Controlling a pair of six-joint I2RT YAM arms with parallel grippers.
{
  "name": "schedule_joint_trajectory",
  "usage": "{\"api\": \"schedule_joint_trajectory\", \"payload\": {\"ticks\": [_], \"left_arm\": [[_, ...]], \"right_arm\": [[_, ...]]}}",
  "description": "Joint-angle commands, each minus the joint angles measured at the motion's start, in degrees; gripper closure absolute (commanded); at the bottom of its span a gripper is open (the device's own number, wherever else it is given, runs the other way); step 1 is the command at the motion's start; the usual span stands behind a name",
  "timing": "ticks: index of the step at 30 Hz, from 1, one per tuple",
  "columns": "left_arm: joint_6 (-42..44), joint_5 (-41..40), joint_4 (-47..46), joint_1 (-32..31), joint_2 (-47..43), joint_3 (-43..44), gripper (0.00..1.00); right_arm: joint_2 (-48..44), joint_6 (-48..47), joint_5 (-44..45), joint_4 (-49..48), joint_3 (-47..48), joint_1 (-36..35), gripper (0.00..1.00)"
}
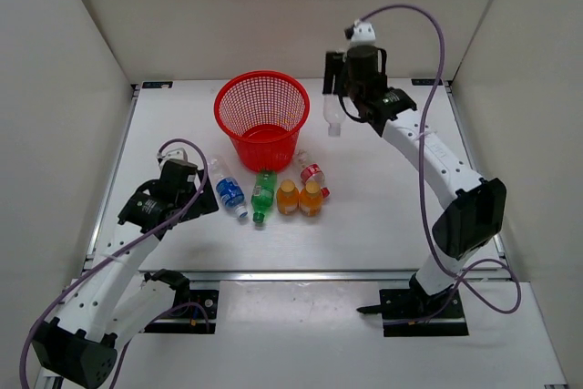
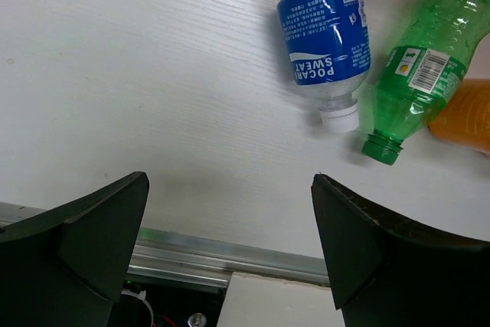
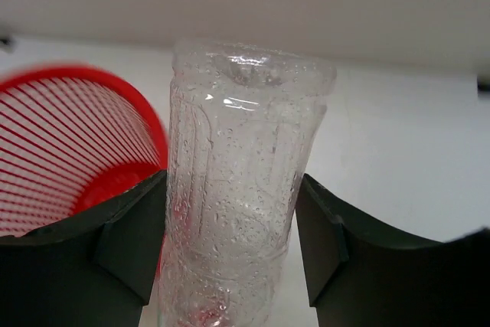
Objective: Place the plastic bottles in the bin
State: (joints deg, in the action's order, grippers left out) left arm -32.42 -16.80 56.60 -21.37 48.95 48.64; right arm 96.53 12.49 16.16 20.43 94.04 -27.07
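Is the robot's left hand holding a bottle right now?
No, the left gripper is open with nothing between its fingers, and the blue-labelled bottle lies ahead of it, untouched.

White panel walls (image 1: 273, 6) enclose a white table (image 1: 383, 189), seemingly evenly lit.
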Motion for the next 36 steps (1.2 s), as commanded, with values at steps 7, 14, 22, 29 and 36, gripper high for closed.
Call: {"api": "schedule_joint_trajectory", "payload": {"ticks": [7,14,22,29,36], "left_arm": [[-2.2,2.56,-3.07,1.23,0.09,-0.92,0.01],[-3.44,2.91,-3.33,0.97,1.06,-0.74,0.01],[-6.94,3.0,-6.06,1.59,3.7,-1.62,0.01],[-11.78,1.42,-11.68,2.38,10.8,-0.75,0.01],[-14.94,1.24,-20.37,1.76,18.89,-0.83,0.01]], "right_arm": [[11.73,-15.49,-8.31,-18.92,16.17,-9.67,0.59],[22.46,-14.94,-15.63,-20.51,24.34,-11.07,0.54],[20.72,-12.76,-19.5,-13.94,27.42,-9.76,0.01],[7.03,-14.25,-12.74,0.29,20.78,-7.22,0.0],[-14.49,-5.48,-9.47,6.99,-9.0,3.85,0.0]]}}
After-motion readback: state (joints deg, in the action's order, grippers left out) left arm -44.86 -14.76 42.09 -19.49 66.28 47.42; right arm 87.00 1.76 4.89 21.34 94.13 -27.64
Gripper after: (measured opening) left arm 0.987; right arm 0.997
